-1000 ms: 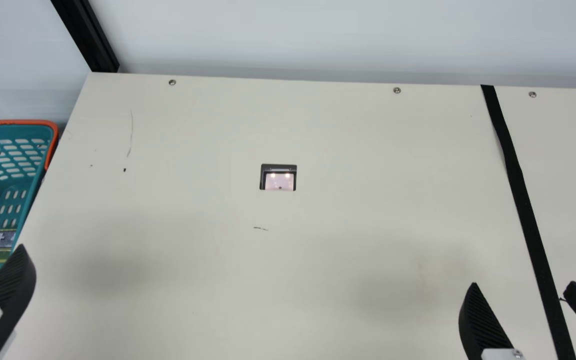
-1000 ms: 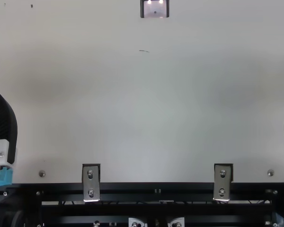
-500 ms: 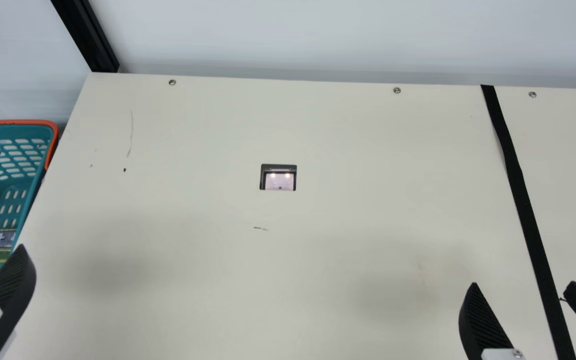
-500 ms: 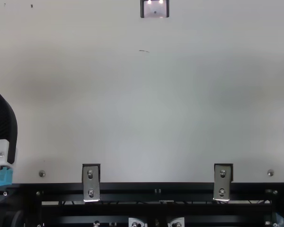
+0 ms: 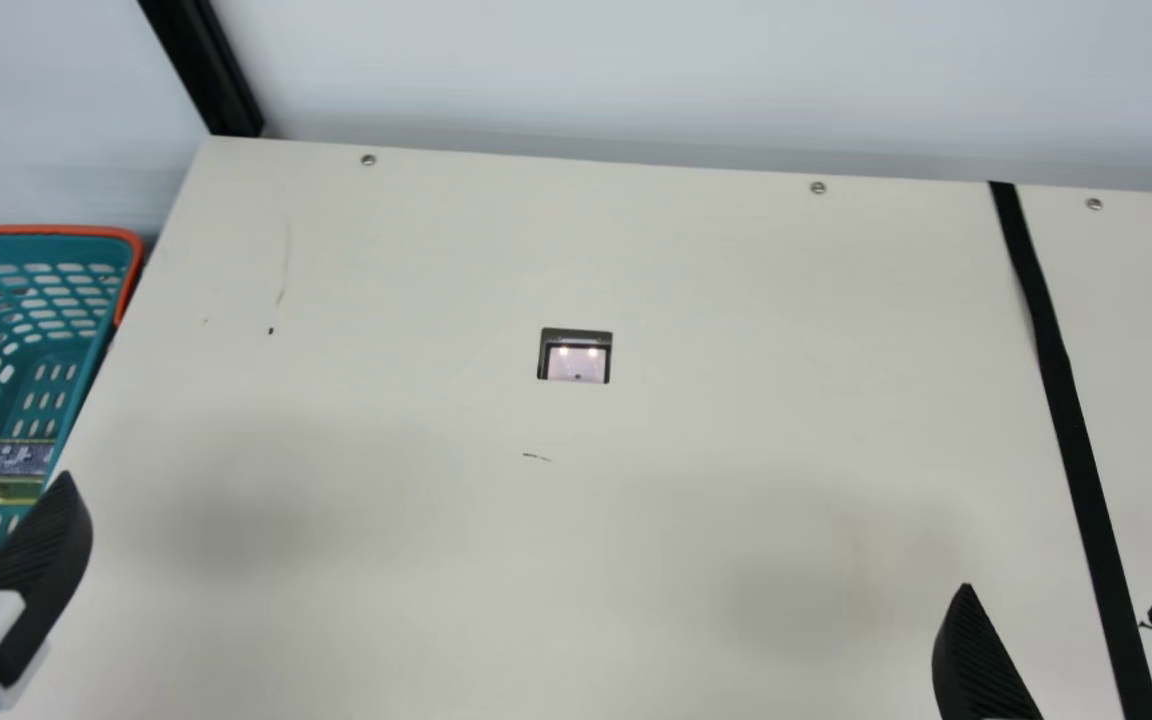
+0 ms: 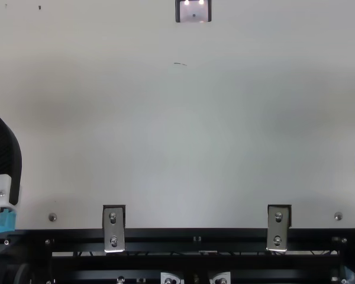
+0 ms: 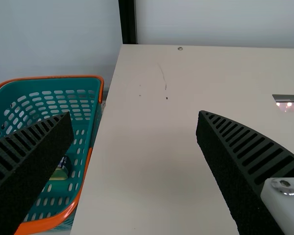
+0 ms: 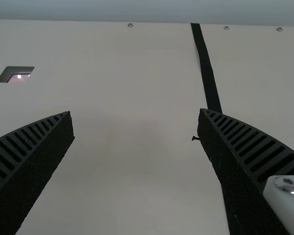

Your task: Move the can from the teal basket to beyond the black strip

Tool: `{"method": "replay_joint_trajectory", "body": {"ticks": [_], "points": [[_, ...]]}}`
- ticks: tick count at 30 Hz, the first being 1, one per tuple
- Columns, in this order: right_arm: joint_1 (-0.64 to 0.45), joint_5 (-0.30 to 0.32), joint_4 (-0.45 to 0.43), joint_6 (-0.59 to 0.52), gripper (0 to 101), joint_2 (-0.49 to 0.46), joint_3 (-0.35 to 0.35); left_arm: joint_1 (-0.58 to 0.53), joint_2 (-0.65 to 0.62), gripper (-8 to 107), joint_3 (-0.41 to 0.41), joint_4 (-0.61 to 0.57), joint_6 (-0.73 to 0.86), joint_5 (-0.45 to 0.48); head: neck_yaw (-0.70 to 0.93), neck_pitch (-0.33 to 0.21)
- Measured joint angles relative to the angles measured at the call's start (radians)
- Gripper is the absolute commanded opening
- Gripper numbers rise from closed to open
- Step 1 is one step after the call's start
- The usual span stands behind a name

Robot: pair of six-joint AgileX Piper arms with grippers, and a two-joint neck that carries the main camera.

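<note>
With left gripper [image 7: 134, 114] and right gripper [image 8: 135, 111] both spread, I needed left squarely over the can [image 5: 14, 459] before lowering, without clipping the teal basket [image 5: 46, 231].

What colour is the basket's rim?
Orange; the rim shows best in the left wrist view.

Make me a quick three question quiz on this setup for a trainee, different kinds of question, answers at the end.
1. Where is the can?
a) beyond the black strip
b) in the teal basket
c) in the right gripper
2. True or false: the left gripper is open.
3. Fill in the colour: the basket's rim is ____.

Key: 1 b; 2 true; 3 orange.
</note>
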Motion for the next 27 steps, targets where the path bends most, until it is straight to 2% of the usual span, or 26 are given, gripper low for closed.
{"method": "replay_joint_trajectory", "body": {"ticks": [6,17,24,27], "points": [[0.000,0.000,0.000,0.000,101,0.000,0.000,0.000,0.000,90,0.000,0.000,0.000,0.000,0.072,0.000],[0.000,0.000,0.000,0.000,101,0.000,0.000,0.000,0.000,90,0.000,0.000,0.000,0.000,0.087,0.000],[0.000,0.000,0.000,0.000,101,0.000,0.000,0.000,0.000,90,0.000,0.000,0.000,0.000,0.189,-0.005],[0.000,0.000,0.000,0.000,101,0.000,0.000,0.000,0.000,90,0.000,0.000,0.000,0.000,0.241,-0.041]]}}
